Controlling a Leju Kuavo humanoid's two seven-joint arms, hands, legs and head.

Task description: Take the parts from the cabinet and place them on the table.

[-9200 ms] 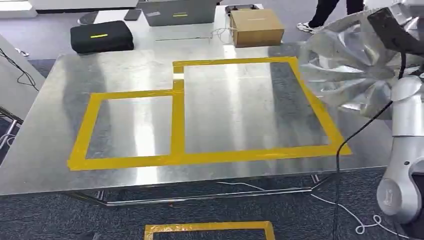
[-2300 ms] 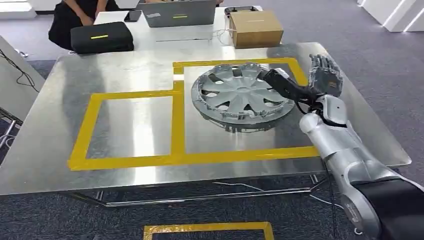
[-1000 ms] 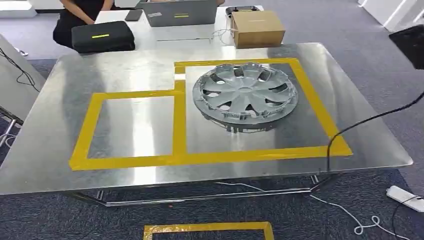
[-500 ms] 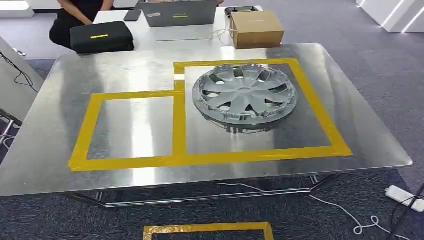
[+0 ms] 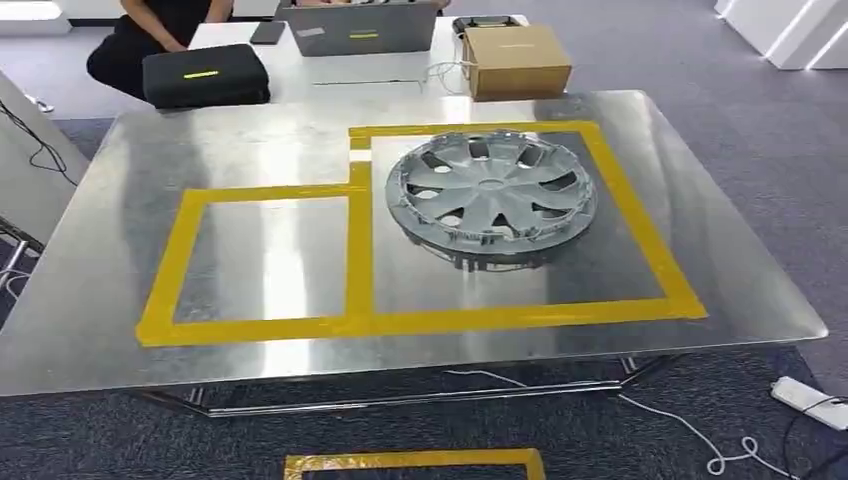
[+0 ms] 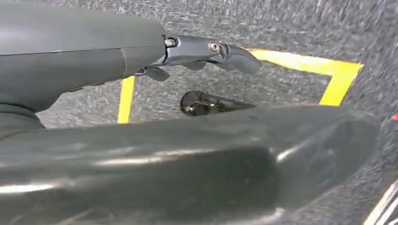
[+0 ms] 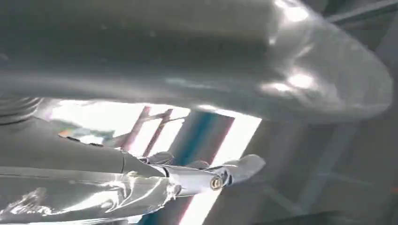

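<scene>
A silver hubcap point(image 5: 490, 195) lies flat on the metal table point(image 5: 110, 330), inside the right-hand rectangle of yellow tape point(image 5: 640, 225). The left-hand taped rectangle point(image 5: 165, 260) has nothing in it. In the left wrist view my left hand point(image 6: 155, 154) hangs over grey carpet with its dark fingers point(image 6: 211, 49) stretched out and nothing between them and the thumb. My right hand point(image 7: 94, 154) is blurred in its wrist view. Its fingers point(image 7: 206, 178) are extended, apart from the thumb, and hold nothing.
Behind the table stands a white desk with a black bag point(image 5: 205, 75), a laptop point(image 5: 360, 28) and a cardboard box point(image 5: 517, 58); a person point(image 5: 140, 30) sits there. On the carpet lie a yellow tape outline point(image 5: 410, 462), a white cable point(image 5: 690, 430) and a power strip point(image 5: 810, 400).
My right arm brought the hubcap over the table, set it down in the right rectangle, then drew back out of the head view. The hubcap has stayed put since.
</scene>
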